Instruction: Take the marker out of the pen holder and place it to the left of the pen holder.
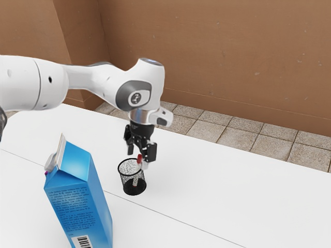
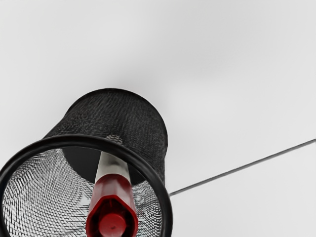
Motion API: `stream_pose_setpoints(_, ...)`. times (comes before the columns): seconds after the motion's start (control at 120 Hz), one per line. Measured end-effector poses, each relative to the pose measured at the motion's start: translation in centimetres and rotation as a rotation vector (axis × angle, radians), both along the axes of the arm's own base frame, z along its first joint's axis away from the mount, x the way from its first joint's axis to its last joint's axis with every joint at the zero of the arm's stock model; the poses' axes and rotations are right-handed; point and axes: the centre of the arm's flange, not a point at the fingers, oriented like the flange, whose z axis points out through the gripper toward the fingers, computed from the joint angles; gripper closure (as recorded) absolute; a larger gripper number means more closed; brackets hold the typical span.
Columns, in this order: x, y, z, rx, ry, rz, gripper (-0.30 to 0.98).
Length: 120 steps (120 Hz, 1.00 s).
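Exterior view: the gripper (image 1: 140, 150) hangs over the mesh pen holder (image 1: 134, 187), its fingers standing wide apart; whether either touches the marker (image 1: 139, 159) is hard to make out. The marker is in the holder, red end above the rim, its paler body partly veiled by the mesh. The wrist view's edge cuts off part of the rim and the red end. A blue carton (image 1: 77, 206), its base cut off, stands near the holder.
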Motion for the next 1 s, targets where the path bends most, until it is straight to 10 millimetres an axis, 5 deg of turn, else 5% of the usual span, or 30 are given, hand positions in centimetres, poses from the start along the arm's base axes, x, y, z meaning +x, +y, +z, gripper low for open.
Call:
stream_pose_setpoints(0.317,1.2,0.6,-1.7,-0.011,0.020,-0.024,0.04)
stream_pose_setpoints(0.575,1.6,0.6,-1.4,-0.014,0.017,-0.031,0.52)
stream_pose_setpoints(0.717,1.8,1.1,-0.8,-0.010,0.012,-0.027,0.68)
stream_pose_setpoints(0.867,2.6,2.7,3.0,0.001,-0.032,0.001,0.73)
stream_pose_setpoints(1.0,3.9,4.7,10.5,0.003,-0.114,0.048,0.76)
